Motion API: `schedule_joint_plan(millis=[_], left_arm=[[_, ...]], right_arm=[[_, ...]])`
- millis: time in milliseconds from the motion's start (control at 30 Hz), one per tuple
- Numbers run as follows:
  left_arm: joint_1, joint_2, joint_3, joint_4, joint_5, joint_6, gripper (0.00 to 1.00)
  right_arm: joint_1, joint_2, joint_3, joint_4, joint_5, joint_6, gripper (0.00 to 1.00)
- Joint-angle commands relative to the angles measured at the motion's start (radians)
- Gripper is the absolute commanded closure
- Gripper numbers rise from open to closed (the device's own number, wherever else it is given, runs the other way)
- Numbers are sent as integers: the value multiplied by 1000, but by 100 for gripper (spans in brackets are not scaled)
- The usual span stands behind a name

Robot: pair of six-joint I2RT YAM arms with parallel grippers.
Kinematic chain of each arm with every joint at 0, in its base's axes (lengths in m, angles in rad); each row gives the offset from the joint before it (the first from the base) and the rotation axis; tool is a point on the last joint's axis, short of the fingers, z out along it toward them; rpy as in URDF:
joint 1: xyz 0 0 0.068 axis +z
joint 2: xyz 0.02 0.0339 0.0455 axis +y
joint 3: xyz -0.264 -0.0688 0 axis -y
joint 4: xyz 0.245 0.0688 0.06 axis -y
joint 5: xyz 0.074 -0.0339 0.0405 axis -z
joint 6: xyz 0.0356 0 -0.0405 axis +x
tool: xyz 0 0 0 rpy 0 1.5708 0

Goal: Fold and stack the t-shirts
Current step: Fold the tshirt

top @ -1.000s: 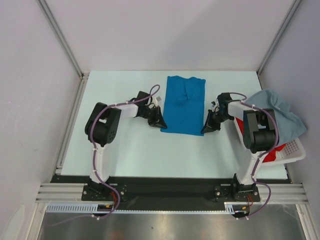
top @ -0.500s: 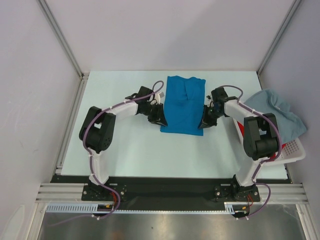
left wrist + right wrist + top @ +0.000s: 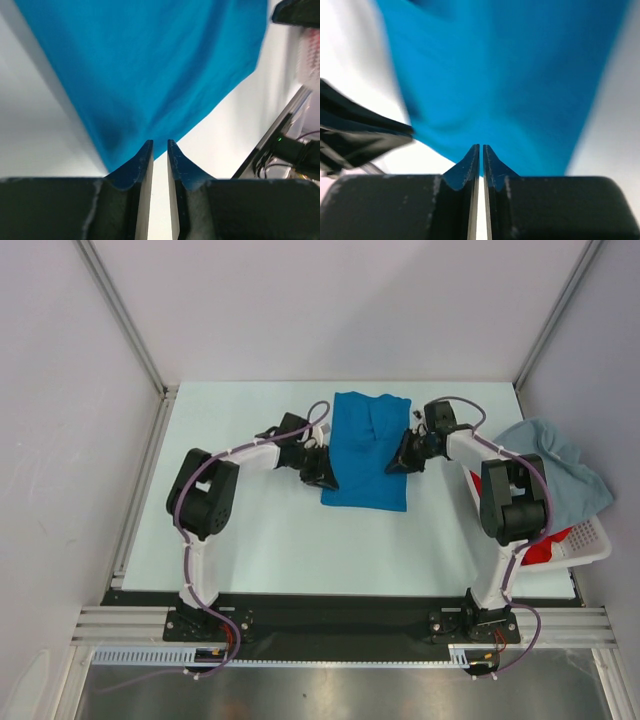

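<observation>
Left gripper (image 3: 159,145) is down low at the bright blue t-shirt (image 3: 367,450), tips right at the cloth's left edge, near its front corner. Its jaws stand a narrow slot apart, and only pale bench (image 3: 260,530) shows through the slot, with no cloth pinched between them. The blue fabric begins just past the tips and brushes the left finger.

Over to the right gripper (image 3: 481,146): it sits at the blue t-shirt's right edge, about halfway along. The jaws are cracked to a hairline slit with light showing through, and nothing is clamped. The cloth fans out just ahead of the tips.

The blue t-shirt itself lies flat on the bench as a folded oblong between the two grippers.

Left arm: elbow bent well to the left of the blue t-shirt, forearm stretched across towards it. Right arm: elbow folded to the right of the blue t-shirt, wrist angled down onto its edge.

Farther right of the blue t-shirt sits the white basket (image 3: 595,540), with the pale grey-blue t-shirt (image 3: 560,470) draped over it and the red t-shirt (image 3: 535,552) peeking out beneath.
</observation>
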State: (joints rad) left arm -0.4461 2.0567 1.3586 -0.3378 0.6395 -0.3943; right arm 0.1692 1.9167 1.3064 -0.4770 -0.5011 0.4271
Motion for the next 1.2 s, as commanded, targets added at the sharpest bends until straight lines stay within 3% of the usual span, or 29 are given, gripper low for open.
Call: schedule_joint_plan(millis=[0,100,233,400,467,567,733,833,867,1000,1167], left_arm=[[3,-43,105,68,14,-43,77],[7,28,169,63,48,-83,78],[9,25,107,109,66,-129,78],[12,-70,40,59,54,-83,77],[12,-177,-16,11,31,-46,71],[14,-213,-52,-19,20,-26,68],[18,-247,-98,-61,-9,-3,54],[30,-224,-95,-69,-27,6,48],[32,-218,-89,-90,-34,21,46],[47,-213,-96,-106,-67,32,42],[49,-175,-105,-109,-80,18,41]], right_arm=[[19,-3,57,210,-126,140,88],[29,82,102,328,-189,255,88],[43,247,158,506,-235,360,91],[44,370,239,627,-255,440,93],[17,460,330,670,-245,452,92],[7,499,373,669,-234,458,92],[-5,532,520,483,-197,388,81],[-8,459,521,359,-191,299,77],[-8,387,516,263,-179,262,74],[-2,204,511,-81,-65,9,47],[-25,18,323,-340,44,-155,38]])
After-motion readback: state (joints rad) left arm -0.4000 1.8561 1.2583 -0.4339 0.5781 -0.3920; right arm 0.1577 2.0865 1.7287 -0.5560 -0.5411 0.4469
